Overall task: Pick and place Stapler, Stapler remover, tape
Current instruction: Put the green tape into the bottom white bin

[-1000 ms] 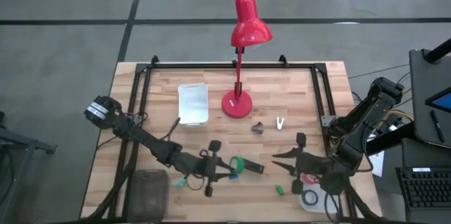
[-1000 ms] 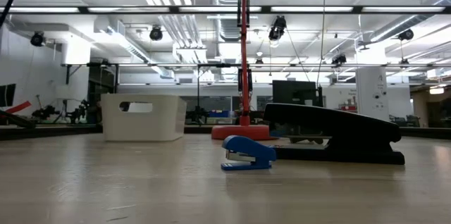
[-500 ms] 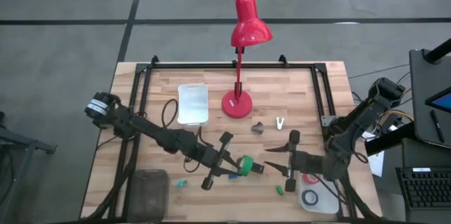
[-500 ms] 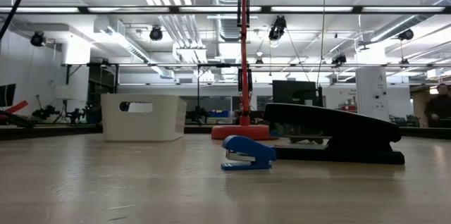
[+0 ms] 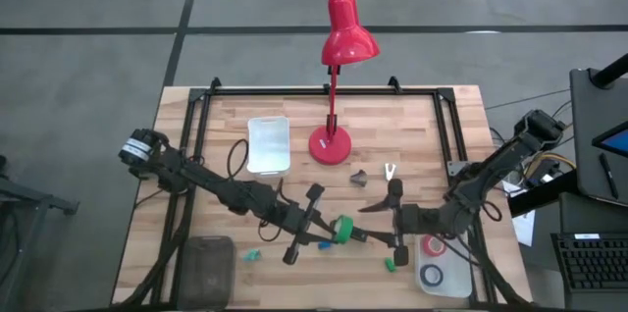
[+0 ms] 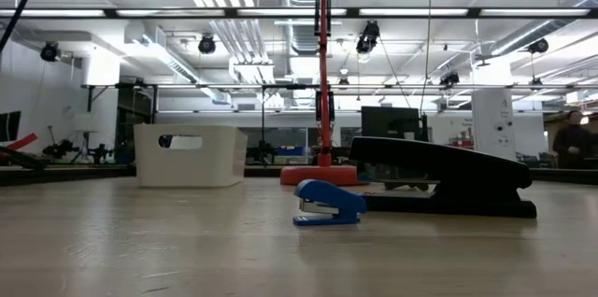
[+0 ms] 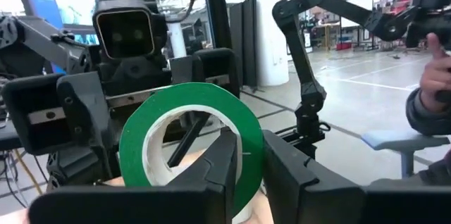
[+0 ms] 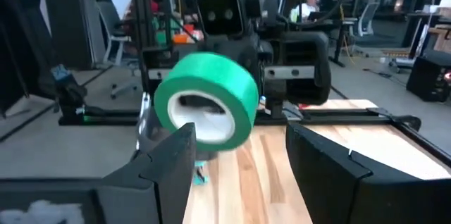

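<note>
My left gripper is shut on a green tape roll above the middle of the table's near half. My right gripper stands open just right of it, fingers pointing at the roll without touching. The black stapler lies flat on the wood beneath and beside the roll; the low view shows it behind a small blue stapler. A small grey piece, seemingly the stapler remover, lies near the lamp. A red tape roll and a dark one lie in a white tray. My left gripper pinches the green roll's wall, one finger reaching into the pale core and the other outside. The fingers come level from the table's left. The roll stands on edge, its hole facing along the table, lifted clear of the wood.
A red desk lamp stands far centre with a white bin to its left. A dark container sits at the near left. Small green and teal blocks lie on the wood. A person's hand shows beyond the table.
My right gripper has opened wide and gone toward the table's left, up to the green roll. My left gripper has carried the roll a little toward the table's right, then held still.
</note>
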Controlling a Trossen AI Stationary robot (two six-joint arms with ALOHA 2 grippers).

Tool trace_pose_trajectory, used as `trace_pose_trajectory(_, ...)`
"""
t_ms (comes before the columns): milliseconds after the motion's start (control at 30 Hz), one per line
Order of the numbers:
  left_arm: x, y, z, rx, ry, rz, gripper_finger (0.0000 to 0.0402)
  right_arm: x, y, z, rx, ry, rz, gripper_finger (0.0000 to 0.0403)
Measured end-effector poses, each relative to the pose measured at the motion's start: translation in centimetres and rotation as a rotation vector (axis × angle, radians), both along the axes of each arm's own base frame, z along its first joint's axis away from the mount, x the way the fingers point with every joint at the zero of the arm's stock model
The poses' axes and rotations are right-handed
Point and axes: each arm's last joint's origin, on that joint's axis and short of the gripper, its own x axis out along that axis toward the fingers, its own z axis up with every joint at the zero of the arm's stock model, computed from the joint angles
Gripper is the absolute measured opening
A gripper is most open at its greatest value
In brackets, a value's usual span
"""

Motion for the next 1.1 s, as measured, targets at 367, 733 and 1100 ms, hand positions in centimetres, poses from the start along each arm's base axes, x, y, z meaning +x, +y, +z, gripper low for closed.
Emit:
trace_pose_trajectory(367, 0.0, 0.0, 0.0, -0.003, 0.001, 0.014, 0.0052, 2.6, 0.7, -1.4, -0.11, -0.018, -0.035, 0.0214)
trace_pose_trajectory(733, 0.0, 0.0, -0.1, -0.002, 0.01, 0.015, 0.0053, 3.0, 0.5, -0.4, -0.129, -0.047, -0.052, 0.0199)
trace_pose_trajectory(1100, 0.1, 0.1, -0.1, -0.002, 0.013, 0.023, 0.0061, 3.2, 0.1, -0.5, -0.147, -0.041, -0.06, 0.0101)
